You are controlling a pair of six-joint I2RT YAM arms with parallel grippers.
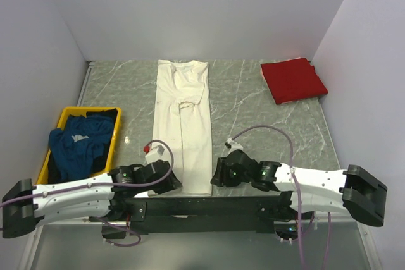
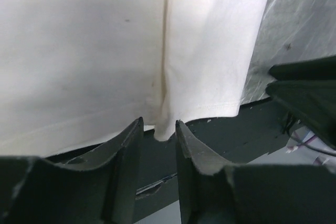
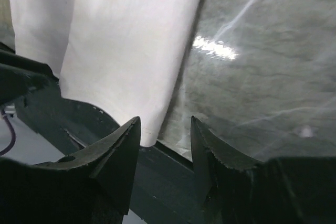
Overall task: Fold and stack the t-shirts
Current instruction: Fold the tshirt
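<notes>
I have the cream-white t-shirt (image 1: 183, 124) lying flat down the middle of the marble-patterned table (image 1: 253, 118), already folded lengthwise into a long narrow strip, with the collar at the far end and the hem at the near edge, partly over the black mounting rail (image 1: 202, 205). The left gripper (image 2: 157, 129) sits at the near left part of that hem with its jaws standing apart at a middling gap. A small drooping tip of the folded edge hangs just at the fingertips, and I see nothing pinched. The right gripper (image 3: 165, 124) is at the near right corner, jaws likewise parted and empty, with the cloth edge just beside its left finger. I judge this fabric light, limp and a little clingy. It will sag and slide apart in layers if I catch only the top ply, so I would take both near corners low at the hem, biting through every layer. Lifting the two corners evenly should keep the strip square as I fold it toward the collar. The red t-shirt (image 1: 292, 80) lies folded at the far right, and the dark blue t-shirt (image 1: 79, 143) is bunched in the yellow tray (image 1: 63, 115) on my left.
</notes>
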